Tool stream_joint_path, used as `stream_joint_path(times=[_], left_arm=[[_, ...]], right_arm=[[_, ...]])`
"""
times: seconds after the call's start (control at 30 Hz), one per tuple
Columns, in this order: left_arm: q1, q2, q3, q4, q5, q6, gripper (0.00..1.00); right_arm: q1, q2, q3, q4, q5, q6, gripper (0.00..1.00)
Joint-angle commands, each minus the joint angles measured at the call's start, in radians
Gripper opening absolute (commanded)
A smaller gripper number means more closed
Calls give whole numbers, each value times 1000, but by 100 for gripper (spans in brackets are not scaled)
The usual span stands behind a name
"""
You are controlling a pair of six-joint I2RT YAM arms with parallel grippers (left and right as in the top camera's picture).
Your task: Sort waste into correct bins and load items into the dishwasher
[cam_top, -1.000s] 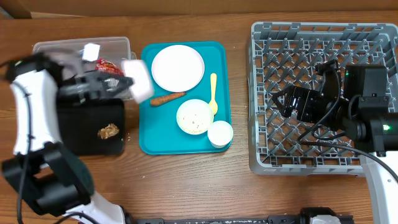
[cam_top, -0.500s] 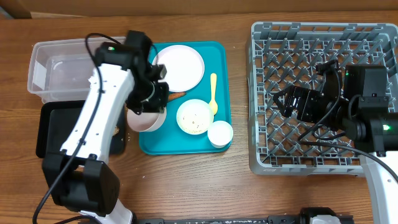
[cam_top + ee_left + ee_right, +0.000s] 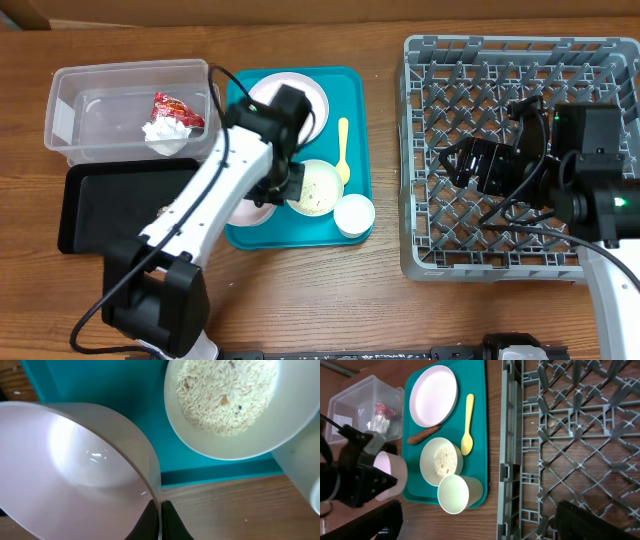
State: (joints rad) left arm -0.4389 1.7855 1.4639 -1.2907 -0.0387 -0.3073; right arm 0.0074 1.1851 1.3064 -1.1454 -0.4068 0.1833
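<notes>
The left gripper (image 3: pixel 160 517) is clamped on the rim of one pinkish bowl (image 3: pixel 65 470), tilted over the left edge of the teal tray (image 3: pixel 352 85). On that tray sit one more bowl (image 3: pixel 285 415) with rice (image 3: pixel 225 390), one cup (image 3: pixel 354 214), one plate (image 3: pixel 432 396), one yellow spoon (image 3: pixel 466 427) and one carrot (image 3: pixel 423 435). The clear tub (image 3: pixel 62 120) holds one red wrapper (image 3: pixel 175 108) and one napkin (image 3: pixel 162 135); the black tray (image 3: pixel 110 205) lies beside it. The right gripper (image 3: pixel 480 520) hangs over the grey rack (image 3: pixel 420 45), jaws wide apart.
</notes>
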Motion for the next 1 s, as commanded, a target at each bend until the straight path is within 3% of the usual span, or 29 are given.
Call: stream_joint_path(times=[0.0,0.17,0.27,0.37,0.43,0.63,0.7,0.8,0.97], left_arm=[[-6,-24,-65,42,-50,-31,4],[-6,-24,-104,120,-50,-31,5],[-7,-24,-105,129,-50,-30,17],[-7,-24,-105,136,-37,-30,40],[-7,-24,-105,140,-21,-29,48],[-4,-24,-67,133,-13,-29,53],[1,-24,-24,143,-8,-5,61],[2,-24,39,203,48,145,74],[3,0,50,285,57,227,70]], right_arm=[[4,13,28,0,6,-2,100],[4,18,28,-1,6,-2,100],[4,18,28,-2,5,-2,100],[4,18,28,-2,6,-2,100],[4,18,28,-1,6,-2,100],[4,18,28,-2,5,-2,100],[4,18,28,-2,5,-2,100],[4,18,28,0,6,-2,100],[4,18,28,3,5,-2,100]])
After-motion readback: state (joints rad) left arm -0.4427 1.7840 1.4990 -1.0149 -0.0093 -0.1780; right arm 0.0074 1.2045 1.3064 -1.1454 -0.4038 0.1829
